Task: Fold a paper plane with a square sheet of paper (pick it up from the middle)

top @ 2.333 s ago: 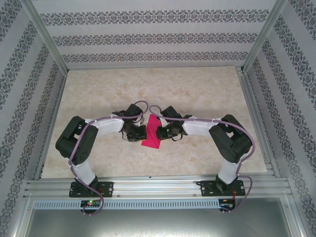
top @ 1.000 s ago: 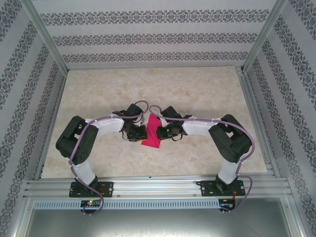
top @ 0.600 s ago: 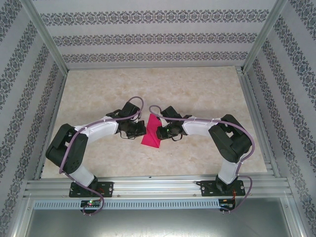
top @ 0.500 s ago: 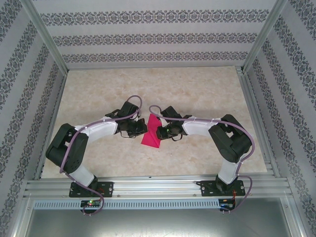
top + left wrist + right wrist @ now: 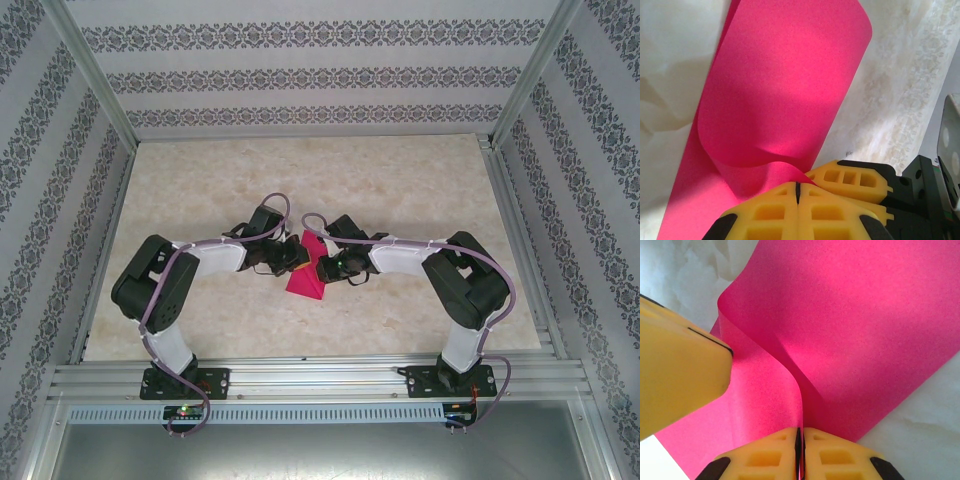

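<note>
Both wrist views catch pinched paper (image 5: 785,95) curling.

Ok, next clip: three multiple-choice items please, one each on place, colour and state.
1. Where is the thin magenta-pink paper sheet? A) mid-table, between the left gripper and right gripper B) far right corner C) near edge
2. Colour of the right gripper's fingers? A) blue B) yellow C) white
3. The right gripper is: A) wide open B) shut on nothing C) shut on the paper
Key: 1A, top view shows it between the arm tips; 2B, yellow pads in the wrist view; 3C, paper runs between the closed fingers.
</note>
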